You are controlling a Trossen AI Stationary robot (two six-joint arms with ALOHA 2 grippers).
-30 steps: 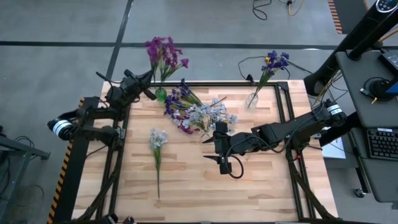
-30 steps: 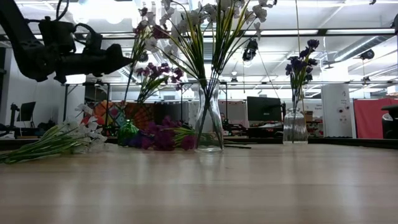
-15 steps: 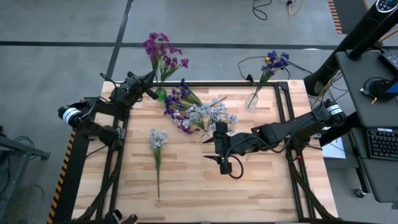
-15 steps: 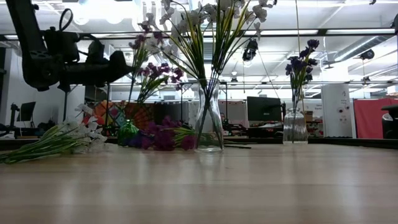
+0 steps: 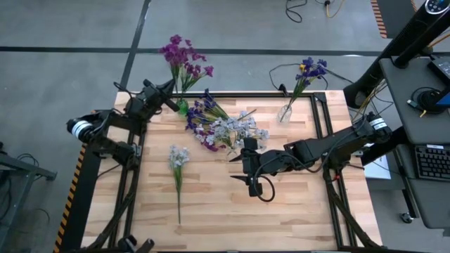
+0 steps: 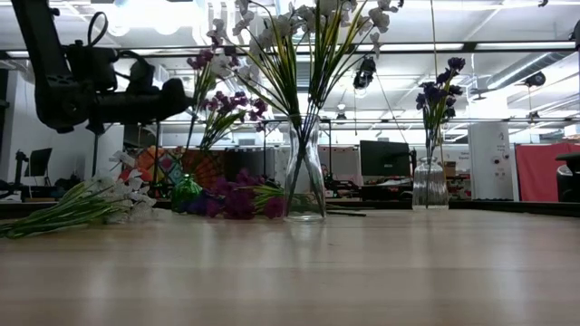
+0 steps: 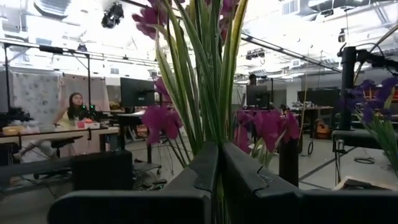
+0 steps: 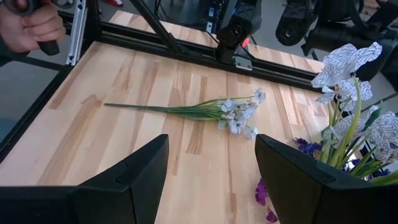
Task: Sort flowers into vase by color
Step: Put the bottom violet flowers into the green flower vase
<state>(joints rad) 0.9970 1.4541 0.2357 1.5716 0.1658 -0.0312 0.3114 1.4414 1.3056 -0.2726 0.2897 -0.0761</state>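
We log: left claw (image 5: 171, 107) pinching magenta flowers (image 5: 183, 57) over green vase (image 5: 181, 107), bench (image 5: 295, 211) 11 o'clock. Right claw (image 5: 247, 171) spread, mid-bench. White spray (image 5: 177, 165) lying at 8 o'clock.

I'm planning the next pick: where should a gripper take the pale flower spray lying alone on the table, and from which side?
Grip the pale spray on its bare green stem, partway below the blossom cluster, coming straight down from above with the fingers across the stem. It lies flat on the wood table, apart from the pile, so the stem is likely easiest to reach.
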